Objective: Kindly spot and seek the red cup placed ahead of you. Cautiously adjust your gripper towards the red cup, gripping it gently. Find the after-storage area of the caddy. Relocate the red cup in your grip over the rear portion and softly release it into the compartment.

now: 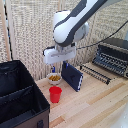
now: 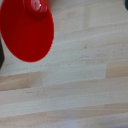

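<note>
Red cup (image 1: 55, 94): I count one, a small plain tapered plastic cup standing upright on the pale wooden table (image 1: 95, 102), with no print or label I can read on it. It sits just beside the caddy (image 1: 20, 97), off that box's corner toward the exterior view's right, and is not inside either section. In the wrist view the red cup (image 2: 26, 31) fills one corner as a broad glossy red shape over bare wood planks.

One caddy is in view, a big black fabric box with a divider making two sections; I can read no writing on it.

One gripper (image 1: 65, 65) hangs above the table, well above the cup and slightly toward the exterior view's right of it. Its jaws are wide apart; the fingers are small and blurred from outside, and the wrist view does not show them.

Behind the cup stands one small white bowl (image 1: 54, 78) holding yellow pieces. Next to it leans one dark blue slab (image 1: 73, 76). One dark toaster oven (image 1: 113, 56) sits at the exterior view's right edge, with no readable brand.
</note>
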